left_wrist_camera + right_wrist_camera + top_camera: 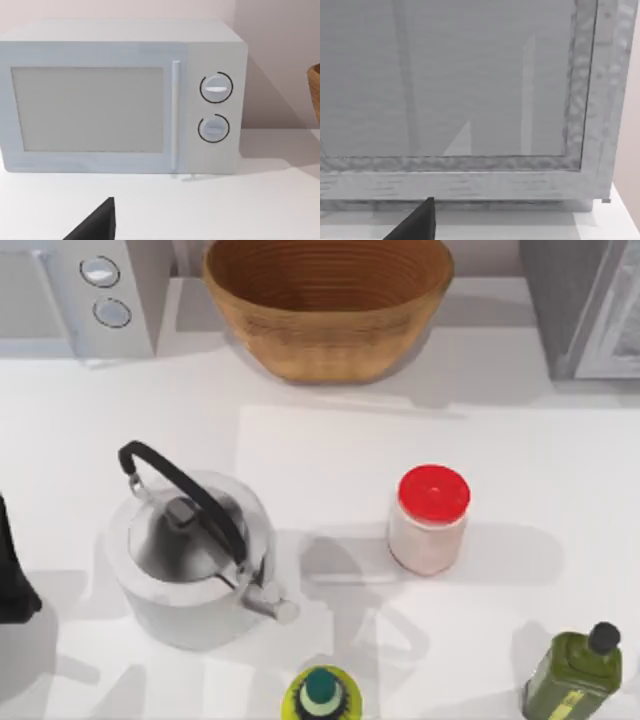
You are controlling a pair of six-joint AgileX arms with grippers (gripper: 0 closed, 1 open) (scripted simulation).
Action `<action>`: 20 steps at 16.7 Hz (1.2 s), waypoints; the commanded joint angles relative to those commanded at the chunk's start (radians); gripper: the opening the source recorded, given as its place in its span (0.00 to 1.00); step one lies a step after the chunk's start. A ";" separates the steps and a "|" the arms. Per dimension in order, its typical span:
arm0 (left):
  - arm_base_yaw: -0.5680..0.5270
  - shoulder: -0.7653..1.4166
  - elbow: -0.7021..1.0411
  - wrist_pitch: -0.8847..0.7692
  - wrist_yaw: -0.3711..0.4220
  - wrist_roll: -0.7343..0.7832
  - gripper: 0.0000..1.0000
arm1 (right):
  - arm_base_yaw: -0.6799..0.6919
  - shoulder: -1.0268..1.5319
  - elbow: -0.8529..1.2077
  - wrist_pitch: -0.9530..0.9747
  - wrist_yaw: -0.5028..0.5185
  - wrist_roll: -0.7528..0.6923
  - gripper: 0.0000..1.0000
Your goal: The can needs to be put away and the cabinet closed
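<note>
The can is out of view. The cabinet [585, 305] stands at the table's back right corner, a grey box with a white-framed pale door [470, 90]. That door is very close in the right wrist view, and I cannot tell whether it is fully closed. One dark finger [417, 222] of my right gripper points at the door's lower frame. My left arm [12, 575] is a dark shape at the table's left edge. One finger [97, 225] of my left gripper faces the microwave [120, 100].
At the back stand the microwave [85, 290] with two knobs on the left and a wicker basket [328, 305] in the middle. A metal kettle [190, 550], a red-lidded white jar [430, 520], a green bottle [580, 670] and a teal-capped bottle [322, 695] stand nearer the front.
</note>
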 joint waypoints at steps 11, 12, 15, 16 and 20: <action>0.000 0.000 0.000 0.000 0.000 0.000 1.00 | -0.092 0.099 0.057 0.062 -0.069 0.004 1.00; 0.000 0.000 0.000 0.000 0.000 0.000 1.00 | -0.097 0.100 0.087 0.031 -0.071 0.006 1.00; 0.000 0.000 0.000 0.000 0.000 0.000 1.00 | -0.121 0.100 0.230 -0.117 -0.079 0.009 1.00; 0.000 0.000 0.000 0.000 0.000 0.000 1.00 | -0.130 0.097 0.294 -0.187 -0.080 0.009 1.00; 0.000 0.000 0.000 0.000 0.000 0.000 1.00 | -0.160 0.065 0.602 -0.516 -0.075 0.007 1.00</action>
